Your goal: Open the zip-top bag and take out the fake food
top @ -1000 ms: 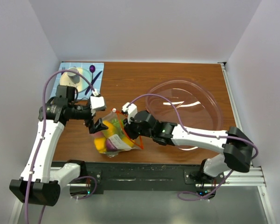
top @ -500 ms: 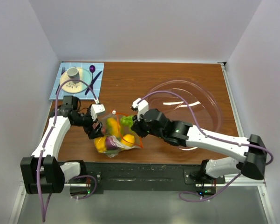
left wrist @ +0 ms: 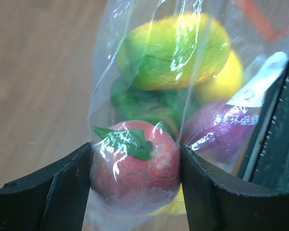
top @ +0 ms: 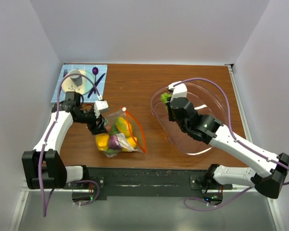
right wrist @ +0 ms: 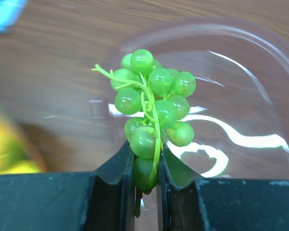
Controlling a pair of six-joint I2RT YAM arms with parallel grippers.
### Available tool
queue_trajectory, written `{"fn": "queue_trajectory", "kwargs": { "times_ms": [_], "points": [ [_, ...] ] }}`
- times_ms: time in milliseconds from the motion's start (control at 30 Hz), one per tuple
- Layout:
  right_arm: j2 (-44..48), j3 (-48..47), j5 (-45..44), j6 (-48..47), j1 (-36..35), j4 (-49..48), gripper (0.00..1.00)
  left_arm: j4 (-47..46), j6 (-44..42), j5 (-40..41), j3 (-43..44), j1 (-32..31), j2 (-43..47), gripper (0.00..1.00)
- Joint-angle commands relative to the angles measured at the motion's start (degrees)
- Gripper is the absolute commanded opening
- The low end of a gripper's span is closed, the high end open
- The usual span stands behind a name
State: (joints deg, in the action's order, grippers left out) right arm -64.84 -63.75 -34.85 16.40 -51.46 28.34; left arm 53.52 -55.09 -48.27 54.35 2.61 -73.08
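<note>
The right gripper has moved from the bag to the bowl, its jaws narrow, pinching green grapes. The left gripper now has its jaws wide around the red fruit in the bag; whether it grips, I cannot tell.

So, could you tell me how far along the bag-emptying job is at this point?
Done: the zip-top bag lies open. In hand: the right hand holds green grapes over the clear bowl; the left hand brackets a red fruit through the plastic, grip unclear. Left: red, yellow, green and purple pieces are inside the bag.
</note>
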Motion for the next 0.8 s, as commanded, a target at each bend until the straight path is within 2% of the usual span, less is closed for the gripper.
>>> {"fn": "queue_trajectory", "kwargs": {
  "times_ms": [0,33,67,167,200,300,400,433,467,533,667,767],
  "points": [
    [0.24,2.92,-5.58,4.07,4.70,2.42,0.00,0.19,0.32,-2.01,8.66,-0.67,-2.41,0.40],
    [-0.46,3.36,-5.49,5.90,5.75,2.69,0.00,-0.16,1.20,-1.48,10.58,-1.90,-3.46,0.42],
    [-0.99,3.19,-5.49,6.44,6.19,2.86,0.06,-0.52,2.00,-1.48,11.47,-2.08,-4.08,0.45],
    [-3.88,1.53,-6.54,7.41,6.90,4.70,0.39,-0.61,3.85,-1.22,13.15,-4.63,-6.28,0.54],
    [-4.67,0.48,-8.20,7.68,6.90,7.06,0.64,-0.78,4.29,-0.86,13.24,-4.81,-6.72,0.66],
    [-6.18,-2.87,-10.23,8.03,6.90,9.36,0.90,-3.84,5.25,2.29,10.79,-4.90,-6.55,0.82],
    [-4.07,-2.97,-9.19,5.58,6.81,5.87,0.99,-8.58,6.13,6.08,6.22,-4.90,-5.23,0.87],
    [-3.55,-2.62,-7.09,4.70,6.73,5.16,0.99,-9.91,6.74,7.21,4.30,-4.90,-5.06,0.89],
    [-2.76,-2.35,-6.20,4.52,6.38,4.54,0.99,-11.23,7.53,7.66,3.58,-4.90,-5.23,0.98],
    [-2.05,-1.30,-2.53,3.73,4.89,1.64,0.99,-14.57,9.12,8.28,2.44,-4.90,-6.10,1.00],
    [-1.78,0.55,0.31,2.93,-0.64,-4.33,0.88,-19.14,11.23,9.68,2.60,-4.90,-9.27,1.00],
    [-5.20,0.38,1.18,4.51,-4.26,-6.19,0.82,-21.78,11.50,10.48,2.87,-4.98,-11.73,1.00]
  ]
}}
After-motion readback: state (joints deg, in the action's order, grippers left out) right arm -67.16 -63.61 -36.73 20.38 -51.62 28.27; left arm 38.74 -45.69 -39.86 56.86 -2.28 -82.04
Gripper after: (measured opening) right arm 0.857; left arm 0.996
